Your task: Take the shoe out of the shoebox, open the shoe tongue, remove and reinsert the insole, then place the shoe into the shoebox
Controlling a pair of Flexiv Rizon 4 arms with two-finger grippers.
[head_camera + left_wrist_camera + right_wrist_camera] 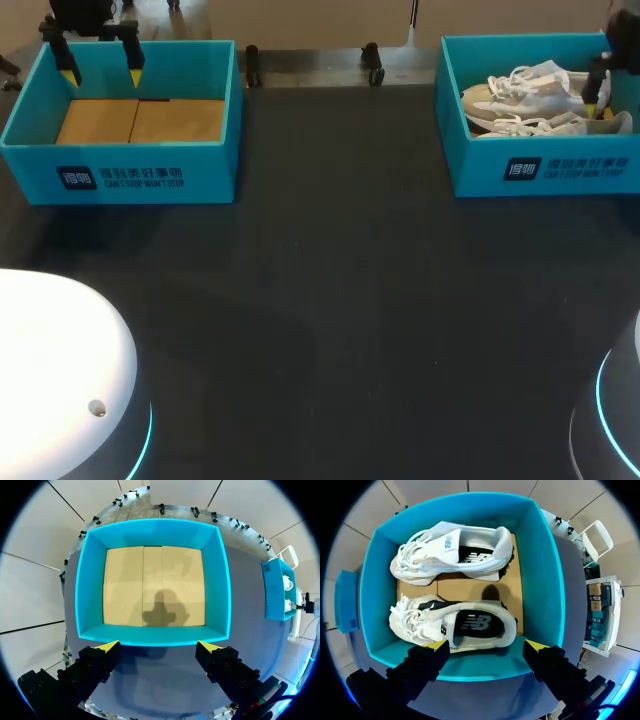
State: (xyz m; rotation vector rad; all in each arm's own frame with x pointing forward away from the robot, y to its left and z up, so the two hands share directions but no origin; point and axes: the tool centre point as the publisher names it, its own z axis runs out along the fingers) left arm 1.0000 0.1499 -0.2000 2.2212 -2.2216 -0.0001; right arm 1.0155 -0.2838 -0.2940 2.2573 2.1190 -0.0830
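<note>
With the shoe not yet lifted out, the right tool (486, 646) hung wide and empty over the box (547, 580); it likely needed to drop and grip the near shoe (470, 625).

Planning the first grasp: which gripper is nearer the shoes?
Right. The right gripper hangs open over the shoebox, close above the shoes; the left gripper hangs over the empty shoebox at the table's opposite side.
</note>
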